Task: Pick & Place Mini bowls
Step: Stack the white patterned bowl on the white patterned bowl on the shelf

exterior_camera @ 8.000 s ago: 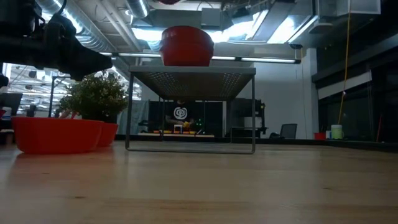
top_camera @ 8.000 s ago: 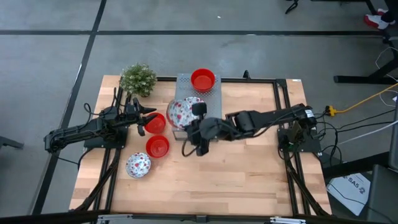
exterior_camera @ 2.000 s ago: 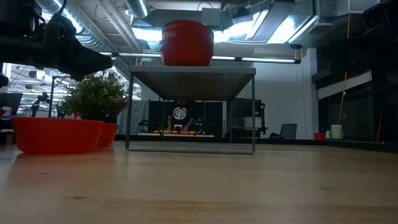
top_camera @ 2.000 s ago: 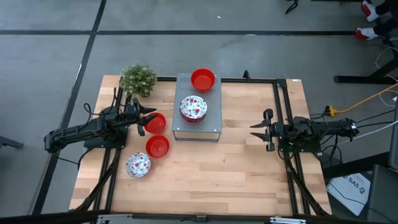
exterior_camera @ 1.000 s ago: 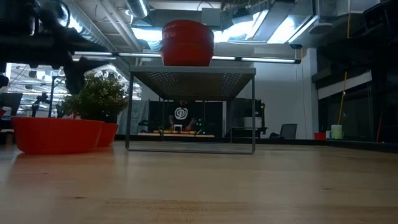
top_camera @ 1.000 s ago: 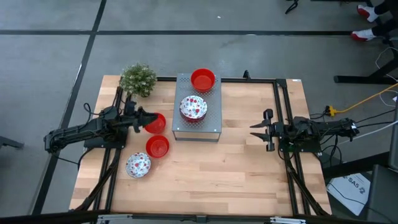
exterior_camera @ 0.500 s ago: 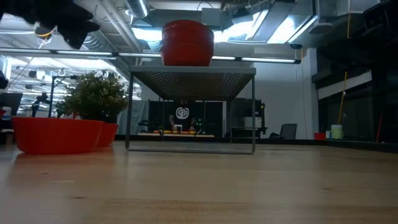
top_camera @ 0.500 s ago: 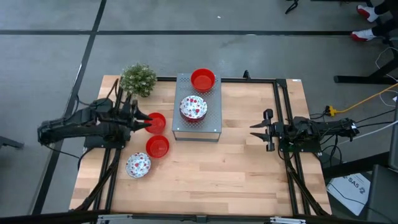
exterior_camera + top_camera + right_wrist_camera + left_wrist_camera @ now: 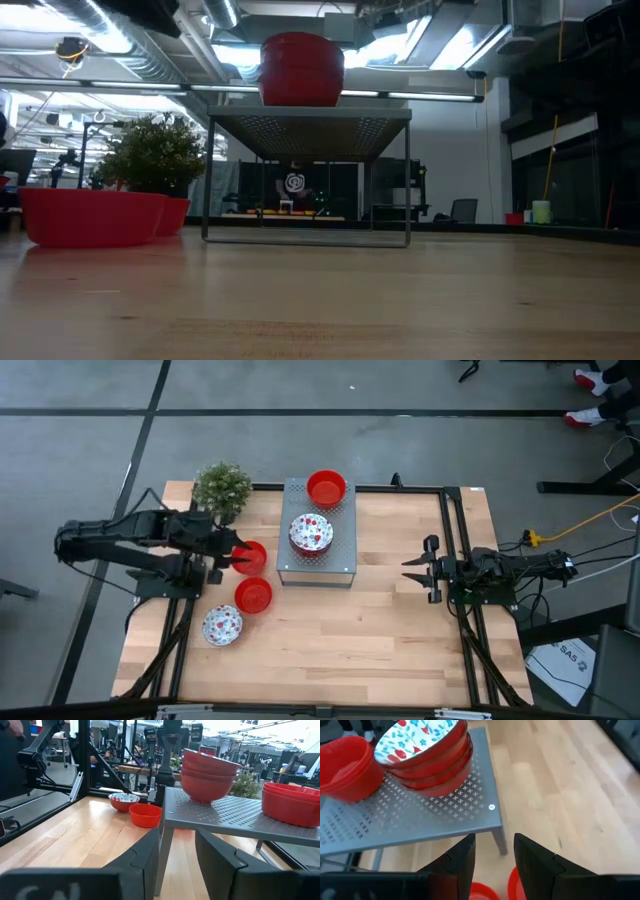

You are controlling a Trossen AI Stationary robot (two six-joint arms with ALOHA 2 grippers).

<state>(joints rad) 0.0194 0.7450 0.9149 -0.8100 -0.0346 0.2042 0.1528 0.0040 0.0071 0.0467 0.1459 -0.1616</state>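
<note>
Three mini bowls rest on the table at the left: a red one (image 9: 251,557), a second red one (image 9: 253,595) and a speckled one (image 9: 222,625). On the grey perforated stand (image 9: 340,555) sit a stack topped by a speckled bowl (image 9: 310,532) (image 9: 417,737) and a red stack (image 9: 326,488) (image 9: 345,765). My left gripper (image 9: 233,556) (image 9: 492,855) hovers open above the left edge of the first red bowl, tilted downward toward the stand. My right gripper (image 9: 415,567) (image 9: 182,855) waits open at the right, pointing level at the stand.
A small green plant (image 9: 222,487) (image 9: 150,155) stands at the far left corner. A black frame (image 9: 455,540) runs along the table's edges. Bare wood lies between the stand and my right gripper and along the near side (image 9: 340,650).
My left gripper has risen higher above the red bowl, leaving the low view upward. It has rolled about its own axis and tipped downward. Its fingers stay apart. My right gripper has set the speckled bowl it held on the stand's stack; the other bowls have not moved.
</note>
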